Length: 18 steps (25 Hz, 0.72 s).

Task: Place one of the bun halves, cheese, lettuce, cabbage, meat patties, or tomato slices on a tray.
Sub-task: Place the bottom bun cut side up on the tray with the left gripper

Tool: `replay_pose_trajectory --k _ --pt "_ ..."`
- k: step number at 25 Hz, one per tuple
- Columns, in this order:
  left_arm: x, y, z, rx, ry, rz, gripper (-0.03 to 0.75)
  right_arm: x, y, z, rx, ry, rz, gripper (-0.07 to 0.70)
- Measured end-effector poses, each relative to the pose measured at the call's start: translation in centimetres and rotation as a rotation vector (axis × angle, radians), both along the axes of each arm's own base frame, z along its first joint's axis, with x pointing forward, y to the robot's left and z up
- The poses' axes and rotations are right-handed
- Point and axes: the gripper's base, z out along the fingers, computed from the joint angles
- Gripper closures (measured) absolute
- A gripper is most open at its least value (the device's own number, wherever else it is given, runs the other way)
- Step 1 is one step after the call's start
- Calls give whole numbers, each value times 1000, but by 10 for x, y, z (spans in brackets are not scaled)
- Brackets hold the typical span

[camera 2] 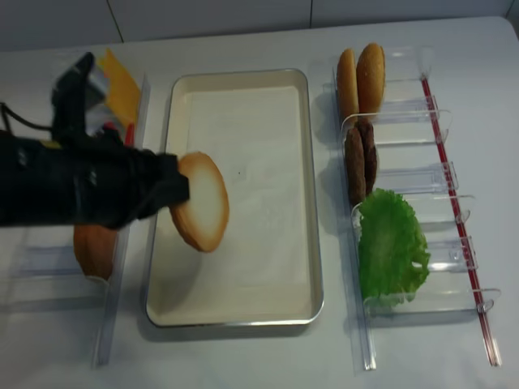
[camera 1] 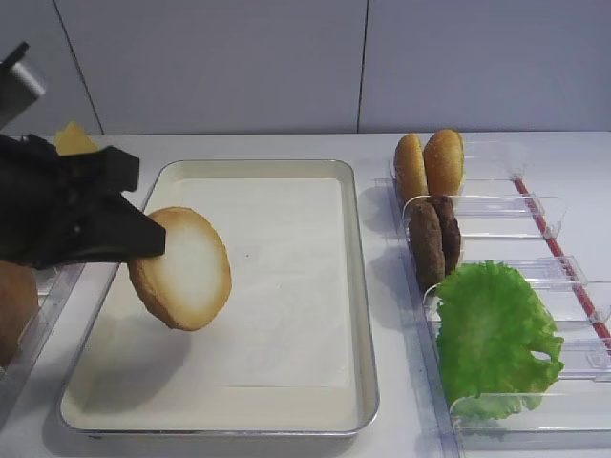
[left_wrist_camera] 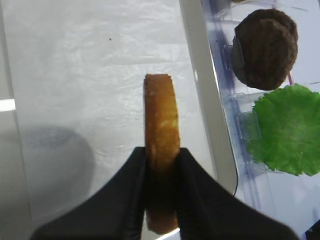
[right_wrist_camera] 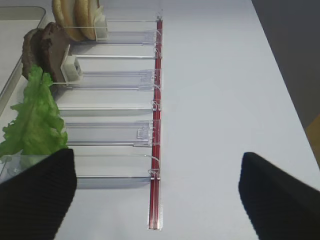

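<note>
Bun half (left_wrist_camera: 161,125) stands on edge, clamped between left fingers (left_wrist_camera: 187,180), above tray (left_wrist_camera: 200,115).

wall (camera 1: 220,57): pale grey panels standing behind the table, dark vertical seams running between them | table (right_wrist_camera: 220,85): white top lying flat, light falling evenly and throwing soft shadows | floor (right_wrist_camera: 295,55): dark strip showing past the table's edge
</note>
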Motion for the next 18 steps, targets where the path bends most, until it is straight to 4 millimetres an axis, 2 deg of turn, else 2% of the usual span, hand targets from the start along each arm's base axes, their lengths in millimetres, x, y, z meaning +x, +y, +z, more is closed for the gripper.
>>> replay_pose_trajectory --k 10,18 --pt "33 -27 -45 -112 71 -36 605 0 0 0 0 0 0 -30" --pt "47 -33 -74 -121 137 -32 605 0 0 0 0 0 0 -30"
